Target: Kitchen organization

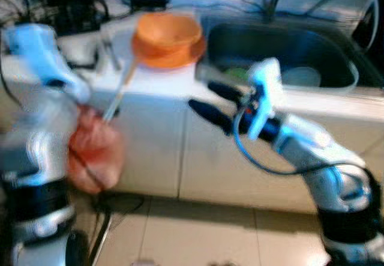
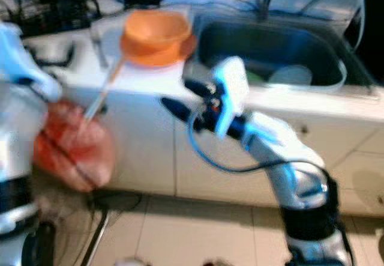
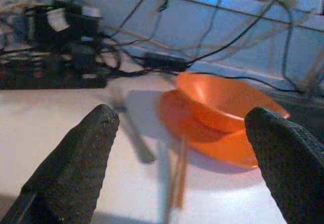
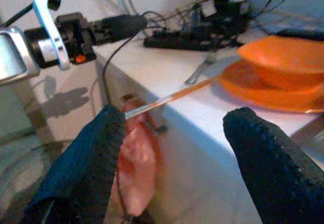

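Note:
An orange bowl (image 1: 168, 30) sits on an orange plate (image 1: 171, 57) on the white counter (image 1: 150, 80). A thin wooden stick (image 1: 119, 92) lies from the plate out past the counter's front edge. A metal utensil (image 3: 131, 135) lies beside the plate. My left gripper (image 3: 182, 118) is open, level with the counter and pointing at the bowl and stick from a short way off. In front of the cabinet below the sink's left corner, my right gripper (image 1: 210, 101) is open and empty, pointing left toward the stick's overhanging end (image 4: 172, 98).
A dark sink (image 1: 276, 53) to the right of the plate holds a white dish (image 1: 302, 75) and something green. Black cables and a power strip (image 3: 50, 72) crowd the counter's back. A pink-red soft thing (image 1: 93, 152) hangs before the cabinet at left. Tiled floor lies below.

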